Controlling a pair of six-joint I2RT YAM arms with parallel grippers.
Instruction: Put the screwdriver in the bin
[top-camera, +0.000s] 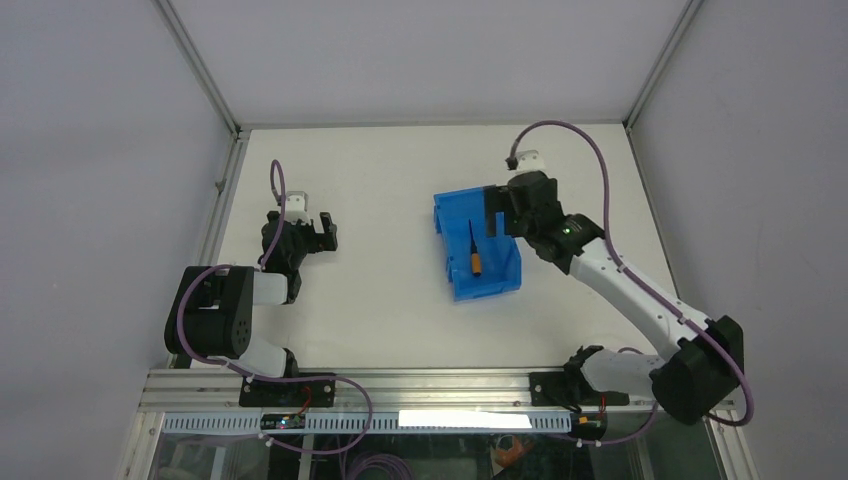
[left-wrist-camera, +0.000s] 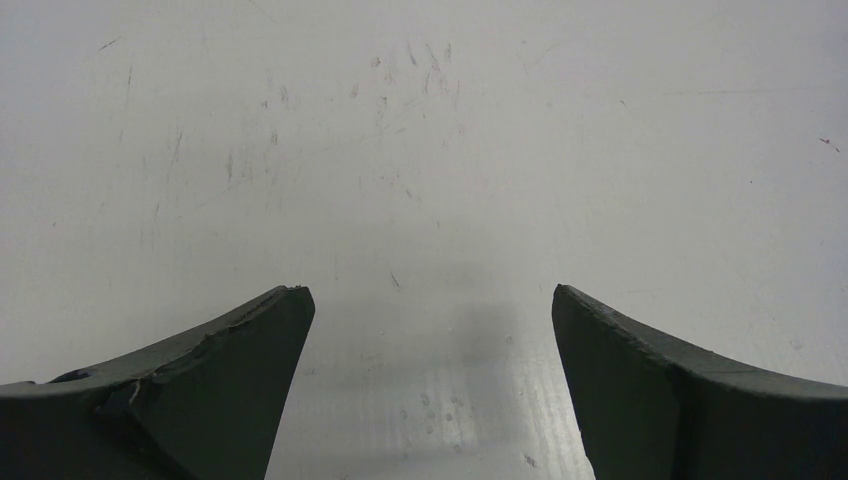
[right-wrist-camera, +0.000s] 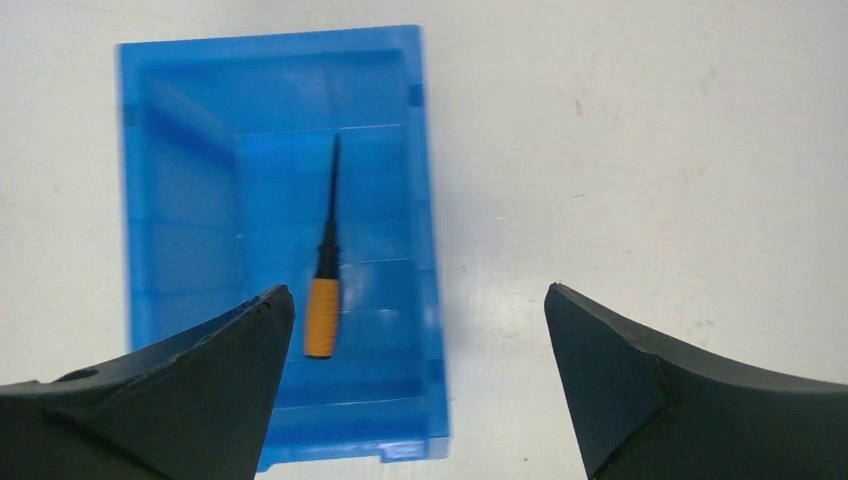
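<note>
**A:** Start close in. What is the left arm (top-camera: 215, 310) doing?

**B:** It sits on its own side, well apart from everything else. Its jaws stand wide apart with nothing between them, only bare white surface (left-wrist-camera: 400, 150) below, matt and finely scratched

**A:** And the right arm (top-camera: 640, 290)?

**B:** It reaches out over the bin (top-camera: 448, 215). Its jaws are spread wide too and hold nothing. In the wrist view one dark, curved finger (right-wrist-camera: 180, 400) hangs over a corner of the bin, and the other hangs over bare surface beside it

**A:** So where is the screwdriver (right-wrist-camera: 328, 250)?

**B:** Lying flat on the bin floor, clear of both fingers. The orange handle points toward the near edge and the thin black shaft toward the far end. I'd judge the task as good as done, with only the retreat to make

**A:** How to do that well?

**B:** Lift straight up first, then swing back. The bin looks like light moulded plastic on a smooth surface, so a finger catching its wall could shove or tip it. Leave the jaws spread, since there's no reason to close them near the rim

**A:** And the things themselves?

**B:** The bin is bright blue, glossy and rectangular, with ribbed walls. The handle is short and rounded, probably grippy plastic. The shaft is slim and tapers to a point. It looks round enough to roll, though the walls would keep it in
</note>
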